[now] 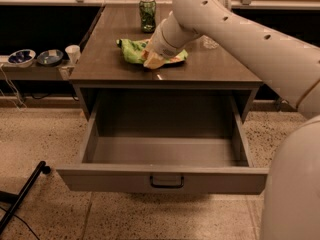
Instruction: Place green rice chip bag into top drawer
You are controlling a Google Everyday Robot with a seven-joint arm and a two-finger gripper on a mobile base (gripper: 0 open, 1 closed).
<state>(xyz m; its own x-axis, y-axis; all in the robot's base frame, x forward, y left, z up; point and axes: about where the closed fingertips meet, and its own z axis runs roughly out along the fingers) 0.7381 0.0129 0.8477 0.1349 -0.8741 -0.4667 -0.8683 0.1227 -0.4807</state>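
Green rice chip bag (131,51) lies flat on the desk (215,69), directly under the jaws, which press down onto its middle at the end of the white arm (235,29). Whether the jaws are clenched on the foil or released above it I cannot tell, because the wrist hides their tips. The bag's light-green ends stick out on both sides of the jaws.

Judging from this, the step in hand is the grasp. A crinkly bag gives little to hold, so the jaws should pinch a fold near the middle rather than a loose corner. The grip is best proven by lifting only a little at first.

Beyond the jaws, towards the back of the desk, stands a dark green drink can (147,14), apart from the bag. The lift should go straight up and then towards the near edge, away from that can.

Below and in front of the jaws the top drawer (100,179) is pulled fully out, its handle (166,182) facing the camera. The bag needs to pass the desk edge before coming down, and it is best let go low over the drawer floor. Far to the side of the jaws, off the desk, sit two bowls (21,57) and a cup (73,53), well out of the way.
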